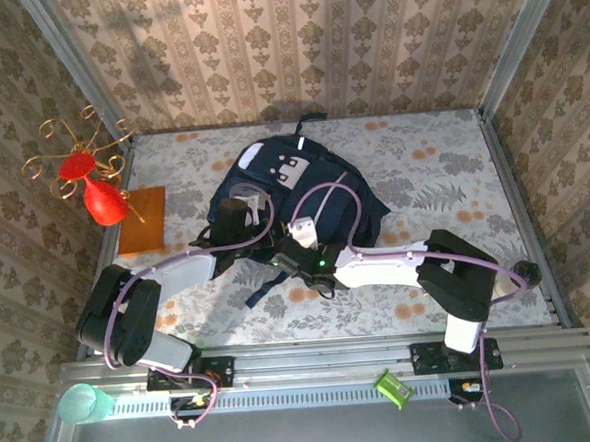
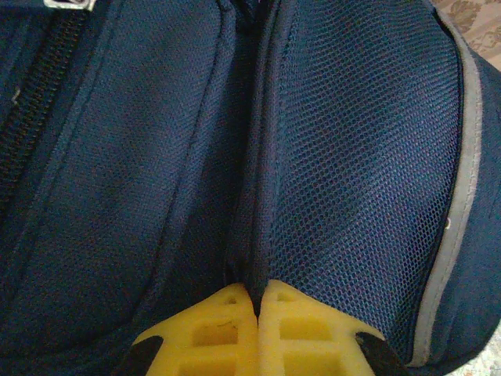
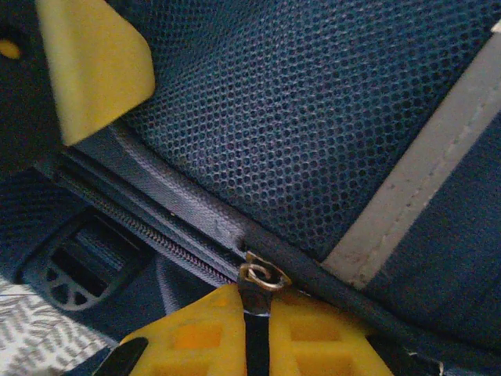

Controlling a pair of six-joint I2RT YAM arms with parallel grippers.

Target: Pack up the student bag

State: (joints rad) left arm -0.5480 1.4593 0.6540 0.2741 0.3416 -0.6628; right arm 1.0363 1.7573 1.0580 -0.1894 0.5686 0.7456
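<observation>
Floral tablecloth point(image 1: 442, 172) bears navy mesh student bag point(image 1: 262, 165).

Floral-patterned table point(image 1: 433, 182) with the student bag point(image 1: 273, 182) mid-surface and an orange board point(image 1: 145, 222) near its left edge

In the top view the arms point(image 1: 378, 266) cover the student bag point(image 1: 271, 162) toward the table's point(image 1: 422, 173) near edge, and the zip pull point(image 3: 262, 276) tab is hidden, apparently pinched, between the right gripper point(image 3: 254, 313) fingers point(image 3: 196, 337).
</observation>
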